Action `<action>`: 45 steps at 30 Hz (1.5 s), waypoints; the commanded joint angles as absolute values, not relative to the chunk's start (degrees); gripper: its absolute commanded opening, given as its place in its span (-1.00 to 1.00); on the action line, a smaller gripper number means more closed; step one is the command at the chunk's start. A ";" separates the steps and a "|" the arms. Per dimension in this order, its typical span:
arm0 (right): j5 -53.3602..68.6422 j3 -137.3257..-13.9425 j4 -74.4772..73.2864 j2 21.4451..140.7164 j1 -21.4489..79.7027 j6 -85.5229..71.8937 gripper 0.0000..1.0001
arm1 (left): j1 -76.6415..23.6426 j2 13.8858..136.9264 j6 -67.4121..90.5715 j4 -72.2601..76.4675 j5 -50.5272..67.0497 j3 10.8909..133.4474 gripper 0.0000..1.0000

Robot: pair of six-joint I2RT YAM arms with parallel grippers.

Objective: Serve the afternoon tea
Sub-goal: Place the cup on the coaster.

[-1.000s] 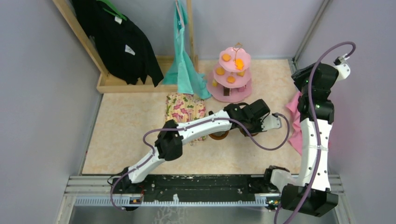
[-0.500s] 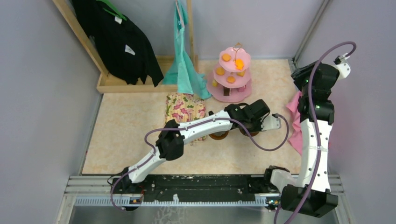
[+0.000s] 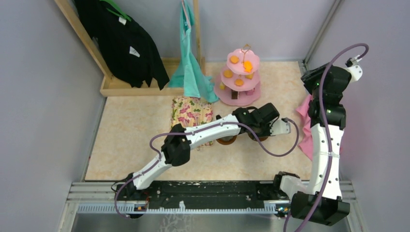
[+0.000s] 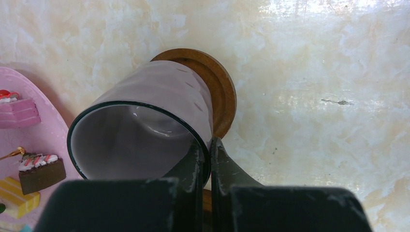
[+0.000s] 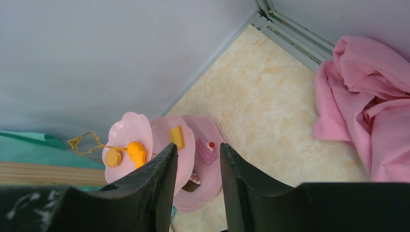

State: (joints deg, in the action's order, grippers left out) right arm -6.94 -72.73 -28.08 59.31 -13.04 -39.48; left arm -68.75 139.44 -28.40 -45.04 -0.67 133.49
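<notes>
In the left wrist view, my left gripper (image 4: 205,145) is shut on the rim of the mauve-grey mug (image 4: 159,96), one finger inside and one outside. The mug leans over a round brown saucer (image 4: 220,92). The pink three-tier stand (image 3: 240,77) with its gold loop stands at the back, bearing orange snacks (image 3: 247,65). Its bottom tier (image 4: 46,140) holds a brown cake (image 4: 42,175) and a pink cake (image 4: 19,111). From above, my left gripper (image 3: 261,128) is in front of the stand, near a second saucer (image 3: 226,140). My right gripper (image 5: 198,150) is open and empty, raised at the back right. The cream mug is out of view.
A crumpled pink cloth (image 3: 304,130) lies by the right wall, also in the right wrist view (image 5: 372,96). A floral cloth (image 3: 191,113) lies under my left arm. A wooden rack (image 3: 140,87) at the back left holds a black garment (image 3: 123,43) and a teal one (image 3: 191,63).
</notes>
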 commanded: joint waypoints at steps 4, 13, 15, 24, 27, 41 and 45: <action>-7.81 -72.25 -24.88 57.78 -13.54 -39.16 -0.24 | -68.99 138.06 -30.33 -43.96 -0.32 135.34 -1.00; -8.06 -71.73 -24.17 58.18 -13.53 -39.11 -0.24 | -68.97 138.25 -30.32 -44.12 -0.42 135.01 -1.00; -8.38 -71.63 -23.94 58.22 -13.51 -39.03 -0.24 | -68.99 138.42 -30.35 -44.12 -0.57 134.82 -1.00; -8.00 -70.51 -22.96 58.80 -13.56 -38.96 -0.23 | -68.94 138.84 -30.43 -44.11 -1.01 134.73 -0.83; -8.06 -70.40 -22.85 58.74 -13.48 -38.94 -0.23 | -68.99 138.82 -30.31 -44.08 -1.18 134.57 -0.68; -7.90 -70.05 -22.68 58.80 -13.53 -38.92 -0.24 | -69.04 139.13 -30.04 -43.62 -1.51 134.56 -0.15; -7.91 -70.05 -22.65 58.77 -13.51 -38.85 -0.24 | -69.04 139.29 -29.97 -43.34 -1.54 134.64 -0.13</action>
State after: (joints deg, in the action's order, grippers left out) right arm -7.66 -69.73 -25.76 59.31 -13.04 -39.44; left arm -68.79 139.44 -29.47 -44.69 -1.54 133.49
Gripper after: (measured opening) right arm 0.383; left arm 0.442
